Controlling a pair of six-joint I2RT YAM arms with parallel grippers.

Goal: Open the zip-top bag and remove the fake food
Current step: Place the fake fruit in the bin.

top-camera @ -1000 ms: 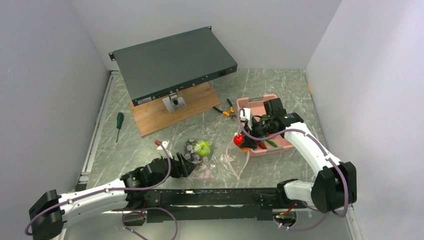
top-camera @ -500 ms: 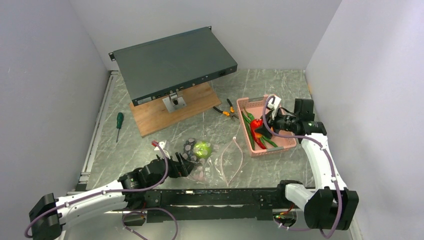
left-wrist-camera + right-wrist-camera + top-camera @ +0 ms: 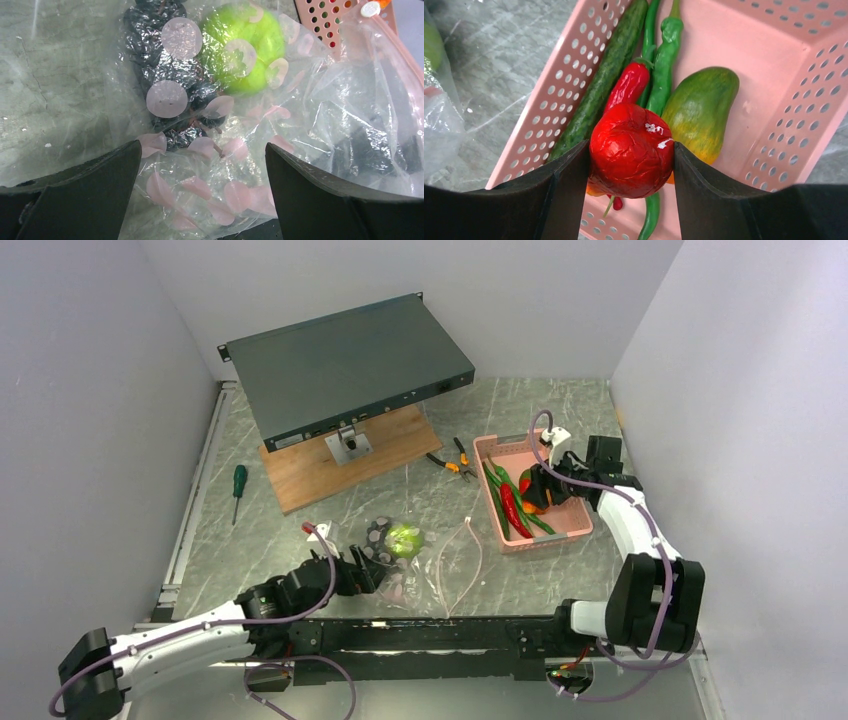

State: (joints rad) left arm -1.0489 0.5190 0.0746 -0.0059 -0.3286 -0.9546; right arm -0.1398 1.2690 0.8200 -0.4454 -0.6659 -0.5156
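Top view: shows the left gripper [image 3: 372,568] spread to its widest at the near edge of the zip-top bag [image 3: 430,562], pinching nothing

Left wrist view: places the bag's dotted film between and ahead of both fingers [image 3: 75,195], crumpled on the marble table [image 3: 35,90]; sets the dark grapes [image 3: 155,60] ahead and left of the jaw gap and the green apple [image 3: 245,50] ahead and just right of them, both inside the plastic and touching each other

Right wrist view: shows the right gripper [image 3: 630,150] partly closed, pinching a wrinkled red piece [image 3: 624,130] between its two fingers, over the pink basket [image 3: 774,50]; places the mango [image 3: 704,110] just beyond and to the right of the held piece, a red chilli [image 3: 629,85] straight ahead of it and long green pods [image 3: 604,70] ahead to either side, all lying in the basket; cannot tell whether the held piece touches the food below
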